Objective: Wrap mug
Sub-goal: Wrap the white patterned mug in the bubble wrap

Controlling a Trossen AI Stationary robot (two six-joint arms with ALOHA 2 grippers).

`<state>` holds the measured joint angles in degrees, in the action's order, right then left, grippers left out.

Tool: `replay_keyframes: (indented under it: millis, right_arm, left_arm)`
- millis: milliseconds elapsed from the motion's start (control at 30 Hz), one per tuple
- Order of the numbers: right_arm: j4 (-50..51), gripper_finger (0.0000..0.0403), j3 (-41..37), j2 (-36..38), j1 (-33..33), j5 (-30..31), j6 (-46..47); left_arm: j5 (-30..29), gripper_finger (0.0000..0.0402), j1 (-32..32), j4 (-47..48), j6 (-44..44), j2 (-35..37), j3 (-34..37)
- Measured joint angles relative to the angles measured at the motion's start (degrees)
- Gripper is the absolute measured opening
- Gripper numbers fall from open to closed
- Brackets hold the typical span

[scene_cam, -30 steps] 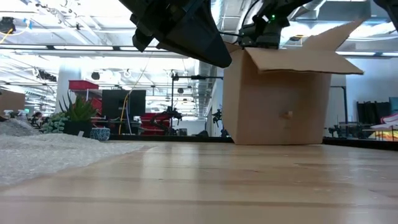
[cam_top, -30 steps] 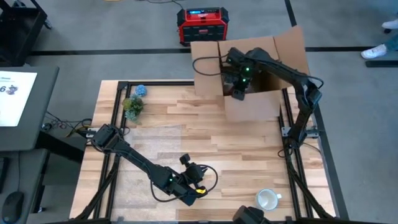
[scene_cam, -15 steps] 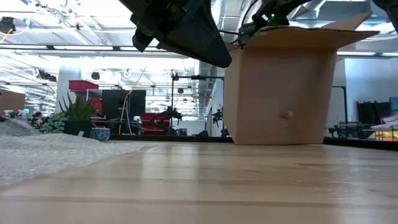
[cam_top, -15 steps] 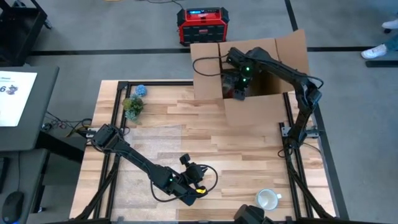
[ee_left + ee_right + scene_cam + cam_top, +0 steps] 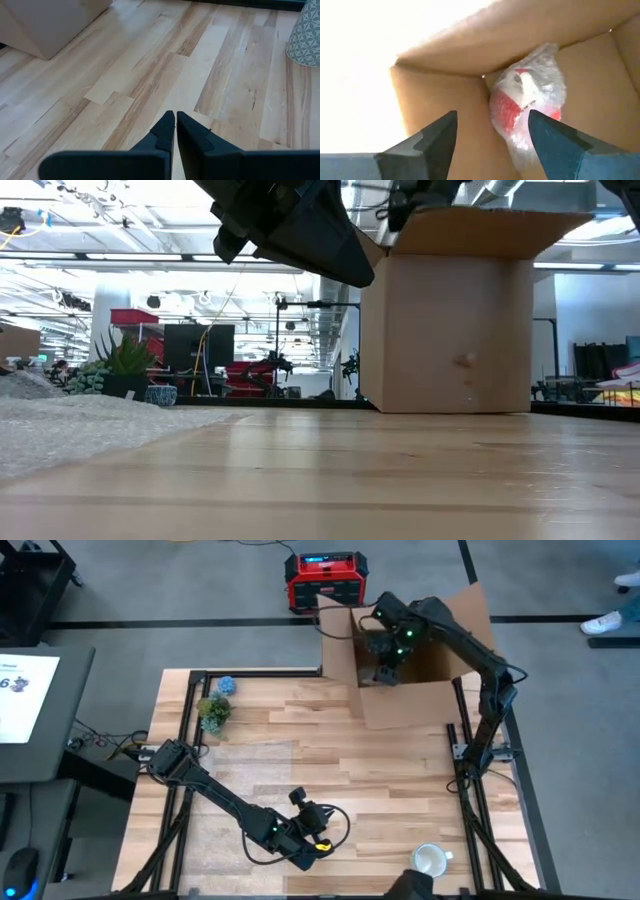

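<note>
A white patterned mug (image 5: 430, 860) stands on the table near its front right edge and also shows in the left wrist view (image 5: 304, 30). An open cardboard box (image 5: 405, 705) stands at the far right. Inside it, in a corner, lies a bubble-wrapped red and white bundle (image 5: 530, 112). My right gripper (image 5: 388, 665) hangs open over the box's inside (image 5: 490, 135), above the bundle. My left gripper (image 5: 175, 125) rests shut at the table's near edge (image 5: 312, 838), left of the mug. My right gripper stands open inside the box's top. I cannot tell whether a finger touches a wall or a flap of the box. It is clear of the wrapped bundle.
A sheet of bubble wrap (image 5: 60, 435) lies on the table's near left part. A small potted plant (image 5: 213, 710) and a blue pot (image 5: 227, 685) stand at the far left. A red device (image 5: 325, 580) sits on the floor beyond the table.
My right gripper has gone a little toward the table's far edge and upward over the box. The box's left flap, spread out flat before, has swung up. In the low view the near flap has risen from drooping to level.
</note>
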<state>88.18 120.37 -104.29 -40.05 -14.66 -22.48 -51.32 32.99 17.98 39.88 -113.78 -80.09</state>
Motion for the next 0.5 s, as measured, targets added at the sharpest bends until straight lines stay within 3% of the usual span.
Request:
replay_keyframes:
  millis: [133, 300, 400, 500]
  right_arm:
    - [-0.7, 0.023, 3.6, 3.2, 2.2, 1.3, 2.5]
    - [-0.9, 0.023, 5.5, 10.3, 7.9, 10.6, 6.4]
    - [0.5, 0.023, 5.6, 15.1, 14.7, 10.7, 10.6]
    - [1.8, 0.023, 4.9, 19.1, 25.4, 10.3, 15.6]
  left_arm:
    - [0.0, 0.0, 0.0, -0.5, 0.0, 0.0, 0.0]
    - [1.1, 0.0, 0.1, -1.4, -0.3, 0.1, 0.0]
    - [3.3, 0.0, 0.5, -2.0, -0.7, 0.6, -0.3]
    - [3.7, 0.0, 1.6, -2.1, -2.9, 0.9, -2.0]
